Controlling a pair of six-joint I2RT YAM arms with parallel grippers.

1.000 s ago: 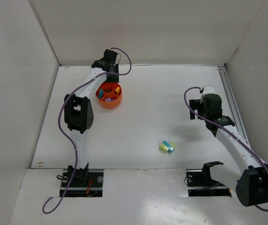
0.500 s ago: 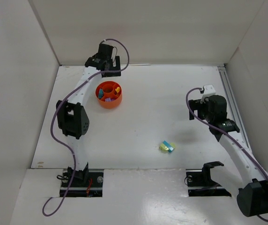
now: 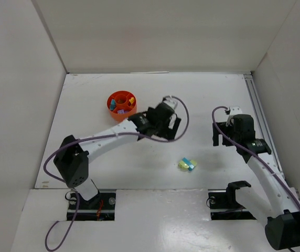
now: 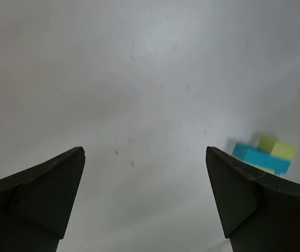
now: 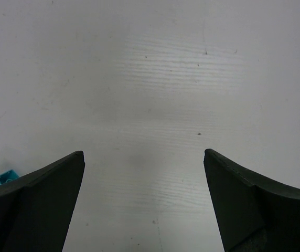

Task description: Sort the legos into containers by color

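The containers are the compartments of a small orange-red dish (image 3: pixel 111 98) at the back left; cyan, purple and orange-yellow legos lie in them. A cyan brick (image 3: pixel 191 166) and a lime-yellow brick (image 3: pixel 183 164) lie touching on the table near the front middle. The left wrist view shows the same cyan brick (image 4: pixel 259 158) and lime brick (image 4: pixel 278 149) beyond the right finger. My left gripper (image 3: pixel 172 127) (image 4: pixel 145 150) hovers open and empty, right of the dish and behind the pair. Farther right my right gripper (image 3: pixel 222 138) (image 5: pixel 143 152) is open and empty, a cyan corner (image 5: pixel 1 180) showing beside its left finger.
White walls enclose the table on the left, back and right. A metal rail (image 3: pixel 257 110) runs along the right edge. The arm bases (image 3: pixel 91 199) sit at the near edge.
My left gripper opened above the dish, then its arm swung from the back left to mid-table toward the loose bricks. The right arm shifted slightly nearer.
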